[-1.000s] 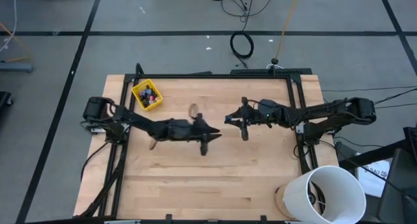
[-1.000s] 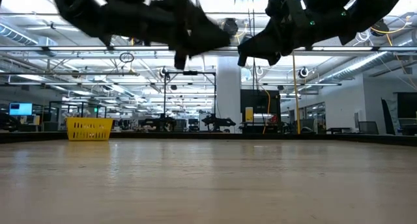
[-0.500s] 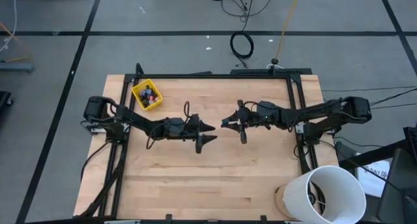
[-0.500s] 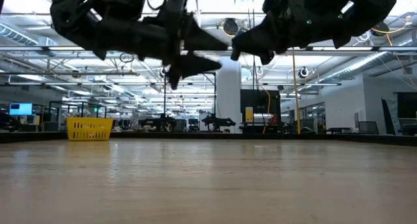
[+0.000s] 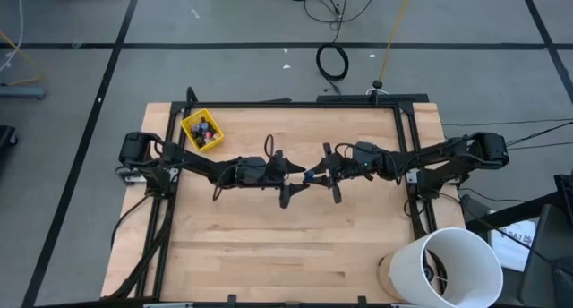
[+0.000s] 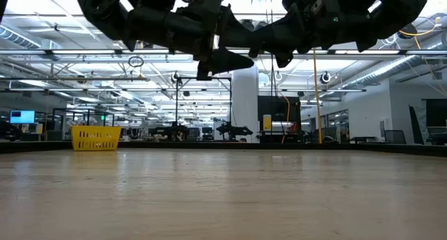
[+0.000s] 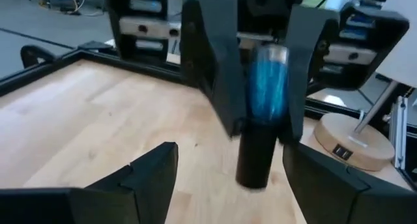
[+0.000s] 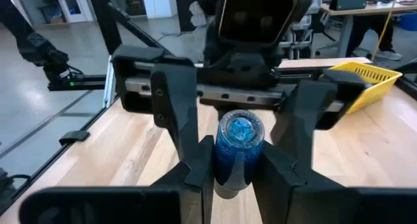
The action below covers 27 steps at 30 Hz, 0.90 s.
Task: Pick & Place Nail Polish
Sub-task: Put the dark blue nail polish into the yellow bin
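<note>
My two grippers meet above the middle of the table. A blue glittery nail polish bottle (image 8: pixel 240 146) with a black cap (image 7: pixel 254 152) is held in my right gripper (image 5: pixel 314 175), which is shut on it. My left gripper (image 5: pixel 302 172) faces it, open. Its fingers (image 7: pixel 153 175) stand on either side of the cap with a gap on both sides. The low view hides the bottle behind the grippers (image 6: pixel 241 45). Several more nail polish bottles lie in the yellow bin (image 5: pixel 201 131) at the table's far left. My right gripper pinches the bottle's blue glass body (image 7: pixel 267 87) between its two fingers (image 8: pixel 195 165), which come in about level from the table's right. The bottle is lifted well clear of the table. It stands roughly on end, cap down and its clear base (image 8: pixel 240 128) up.
A white round lamp shade stands off the table's near right corner. A black frame rail (image 5: pixel 407 156) runs along the table's right side, and another along the far edge. Bare wooden tabletop (image 5: pixel 295 245) lies below and in front of the grippers.
My left gripper has opened and come slightly toward the table's right, up to my right gripper, so that its fingers now flank the bottle's cap. My right gripper has stayed shut on the bottle and tipped its fingers up toward level.
</note>
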### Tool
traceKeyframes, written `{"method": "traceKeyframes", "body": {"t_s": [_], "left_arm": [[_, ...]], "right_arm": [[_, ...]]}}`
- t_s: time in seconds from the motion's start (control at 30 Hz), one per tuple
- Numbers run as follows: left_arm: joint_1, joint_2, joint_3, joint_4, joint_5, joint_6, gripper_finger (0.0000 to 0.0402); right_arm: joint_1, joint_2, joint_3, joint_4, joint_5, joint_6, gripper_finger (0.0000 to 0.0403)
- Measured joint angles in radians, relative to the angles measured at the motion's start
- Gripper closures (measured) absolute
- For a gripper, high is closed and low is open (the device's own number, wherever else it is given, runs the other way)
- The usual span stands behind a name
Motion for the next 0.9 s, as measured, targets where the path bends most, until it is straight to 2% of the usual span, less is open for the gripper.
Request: {"method": "traceKeyframes", "body": {"t_s": [0.17,0.53,0.6,0.73,0.9], "left_arm": [[0.006,0.000,0.043,-0.077,0.013,0.056,0.0150],[0.023,0.000,0.049,-0.076,0.019,0.099,0.0183],[0.030,0.000,0.049,-0.076,0.046,0.096,0.0193],[0.039,0.021,0.056,-0.060,0.076,0.090,0.0220],[0.040,0.079,0.123,-0.063,0.105,0.094,0.0271]], "right_arm": [[0.000,-0.001,0.000,0.011,0.000,0.002,0.0334],[0.000,-0.001,0.000,0.017,0.003,0.004,0.0334],[0.001,-0.001,0.000,0.017,0.003,0.004,0.0334],[0.000,-0.001,0.000,0.017,0.003,0.002,0.0334],[0.001,-0.001,0.000,0.016,0.002,0.002,0.0334]]}}
